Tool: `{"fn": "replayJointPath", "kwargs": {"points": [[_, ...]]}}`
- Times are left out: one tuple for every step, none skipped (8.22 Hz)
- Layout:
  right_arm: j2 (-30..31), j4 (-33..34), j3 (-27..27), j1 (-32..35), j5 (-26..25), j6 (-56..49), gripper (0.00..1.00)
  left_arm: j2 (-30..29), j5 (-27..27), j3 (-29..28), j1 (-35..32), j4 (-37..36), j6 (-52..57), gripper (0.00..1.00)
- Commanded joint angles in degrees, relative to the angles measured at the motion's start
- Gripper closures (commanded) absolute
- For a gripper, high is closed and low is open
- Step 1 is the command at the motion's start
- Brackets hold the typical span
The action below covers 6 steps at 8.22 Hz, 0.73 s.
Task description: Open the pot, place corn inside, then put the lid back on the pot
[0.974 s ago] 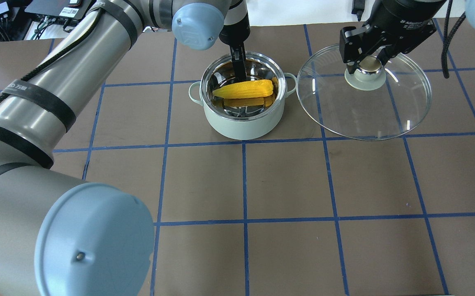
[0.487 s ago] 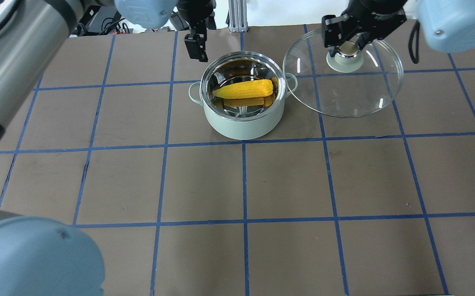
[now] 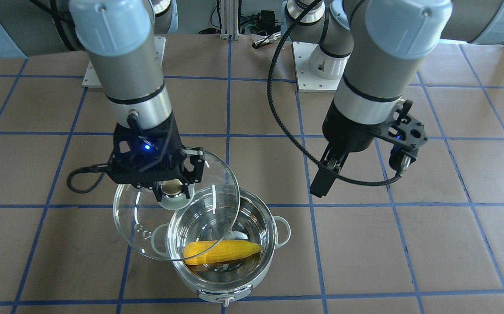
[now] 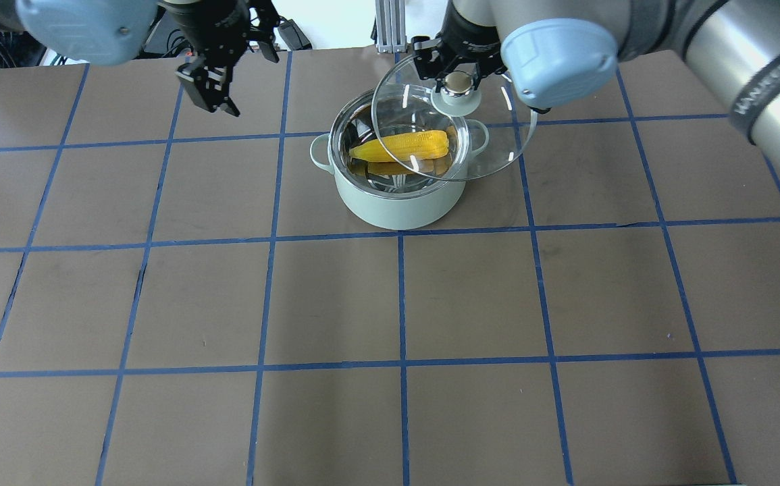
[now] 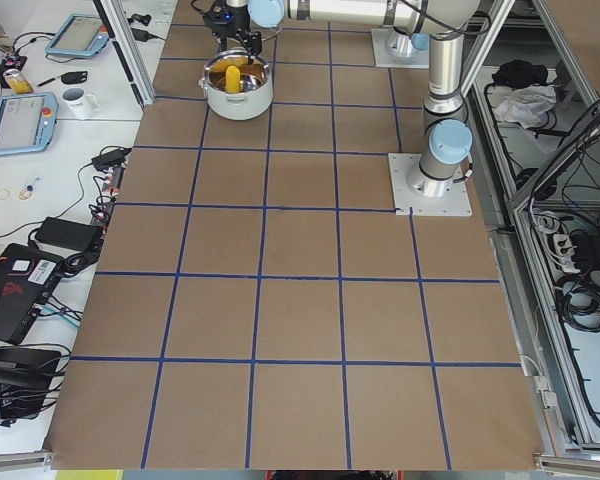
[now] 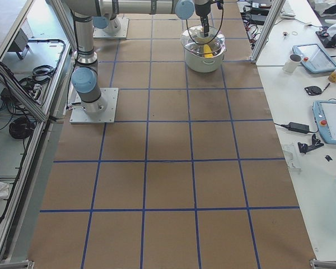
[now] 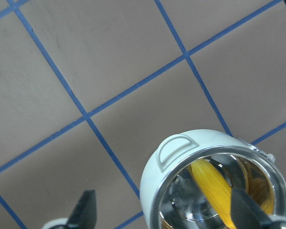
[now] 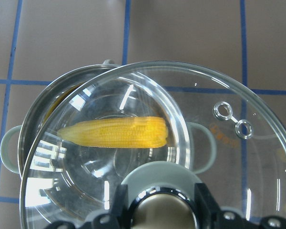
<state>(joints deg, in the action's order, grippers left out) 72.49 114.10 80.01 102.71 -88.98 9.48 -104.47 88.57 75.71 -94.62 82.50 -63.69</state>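
Lid hangs half over pot — knob between right jaws.

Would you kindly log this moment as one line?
corn in pot | right gripper holds lid partly over pot | left gripper open, aside

**Around the brown table**

The brown table top is marked into squares by blue tape lines. Along one long edge of the table runs a white bench. On the bench, near the table, stands a white mug. Farther out from the table lies a flat grey controller with a blue rim and a red button, with a second blue-rimmed one along the same edge. A black power brick with cables lies close to the table. Past the table's opposite long edge, an aluminium frame holds coiled black cables.
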Motion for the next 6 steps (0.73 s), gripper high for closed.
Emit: {"fn": "replayJointPath", "kwargs": {"points": [[-7.4,4.2,-3.4,5.8,-2.8,5.6,0.74,10.0,0.4,2.4,8.9,9.4,32.4,0.0],[-7.9,4.5,-3.5,5.7,-2.3,5.9,0.73,11.7,0.3,2.0,11.2,10.4,41.4,0.0],[-8.3,4.5,-3.5,5.8,-2.1,5.9,0.74,11.6,0.1,1.8,12.9,10.4,44.2,0.0],[-9.4,4.5,-3.5,6.4,-2.0,6.2,0.74,10.5,0.4,1.9,13.2,11.1,46.4,0.0],[-10.0,4.5,-3.1,6.6,-2.1,6.1,0.74,10.7,3.0,2.0,13.1,11.9,49.2,0.0],[-10.4,4.7,-2.9,6.6,-2.0,5.8,0.74,11.8,5.9,2.2,13.0,11.4,50.9,0.0]]}}
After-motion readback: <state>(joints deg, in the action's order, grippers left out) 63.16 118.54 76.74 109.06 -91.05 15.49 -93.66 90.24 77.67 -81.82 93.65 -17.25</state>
